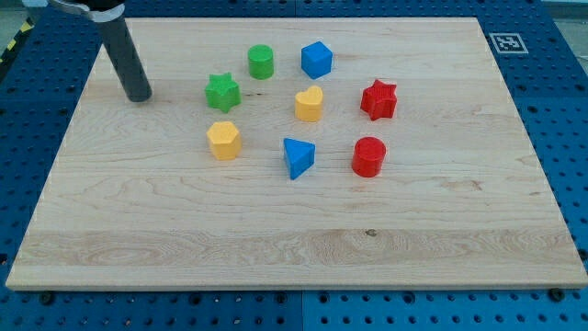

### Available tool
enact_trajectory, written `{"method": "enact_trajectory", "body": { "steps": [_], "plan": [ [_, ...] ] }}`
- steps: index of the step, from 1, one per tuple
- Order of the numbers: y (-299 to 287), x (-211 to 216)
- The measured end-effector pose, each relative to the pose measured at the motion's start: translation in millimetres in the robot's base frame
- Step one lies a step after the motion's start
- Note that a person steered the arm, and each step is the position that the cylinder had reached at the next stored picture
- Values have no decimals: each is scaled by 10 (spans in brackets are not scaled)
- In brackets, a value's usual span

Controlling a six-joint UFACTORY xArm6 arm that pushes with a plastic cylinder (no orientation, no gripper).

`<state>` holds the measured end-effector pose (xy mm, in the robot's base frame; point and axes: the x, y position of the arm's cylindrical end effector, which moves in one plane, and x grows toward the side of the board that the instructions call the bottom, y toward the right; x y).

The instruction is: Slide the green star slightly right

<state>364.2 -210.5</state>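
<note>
The green star (221, 92) lies on the wooden board (294, 239) in the upper left part of the block cluster. My tip (139, 96) rests on the board to the view's left of the star, about a block and a half away, at the same height in the view. The rod rises from it toward the view's top left. A green cylinder (261, 62) stands just above and right of the star. A yellow heart (310, 104) lies to the star's right. A yellow hexagon (223, 140) lies below the star.
A blue cube (316, 59), a red star (378, 99), a red cylinder (368, 156) and a blue triangle (298, 157) lie further to the view's right. A printed marker (505, 41) sits at the board's top right corner.
</note>
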Motion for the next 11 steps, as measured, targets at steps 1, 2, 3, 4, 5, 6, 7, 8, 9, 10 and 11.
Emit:
{"method": "enact_trajectory", "body": {
  "steps": [1, 2, 3, 4, 5, 6, 7, 8, 9, 10, 11],
  "plan": [
    [212, 50],
    [366, 217],
    [544, 396],
    [629, 478],
    [624, 272],
    [624, 122],
    [640, 122],
    [761, 122],
    [951, 122],
    [1008, 124],
    [1008, 174]
  ]
}}
